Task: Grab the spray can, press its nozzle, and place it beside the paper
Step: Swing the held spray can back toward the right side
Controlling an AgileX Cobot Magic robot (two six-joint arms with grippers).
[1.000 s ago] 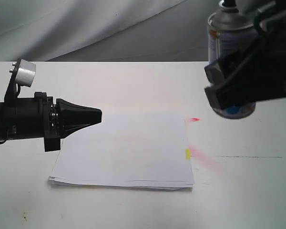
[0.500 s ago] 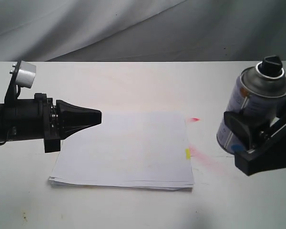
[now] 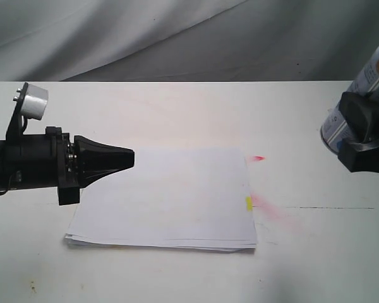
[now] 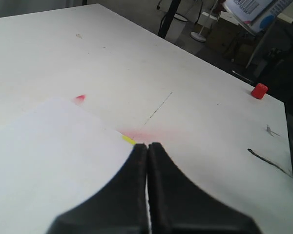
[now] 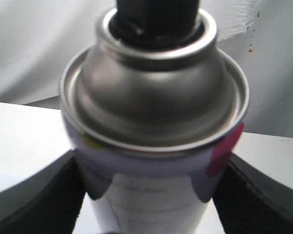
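The right pincer [image 3: 365, 136] is clamped round the body of the spray can [image 5: 151, 122], which tilts and seems to hang clear of the white table [image 3: 177, 107]. I'd say this is the carrying stage. Whether the black nozzle [image 5: 156, 14] gets pressed here, I cannot tell.

Next, the can wants righting and lowering beside the paper [image 3: 170, 196], which lies well apart from that pincer, under the shut, empty left pincer [image 4: 147, 146].

A pinkish smear [image 3: 268, 207] marks the table by the yellow tab [image 3: 249, 203]. Grey cloth [image 3: 145, 38] hangs behind.

Exterior overlooks table [image 3: 177, 113]; left wrist low, shares paper [image 3: 170, 196].
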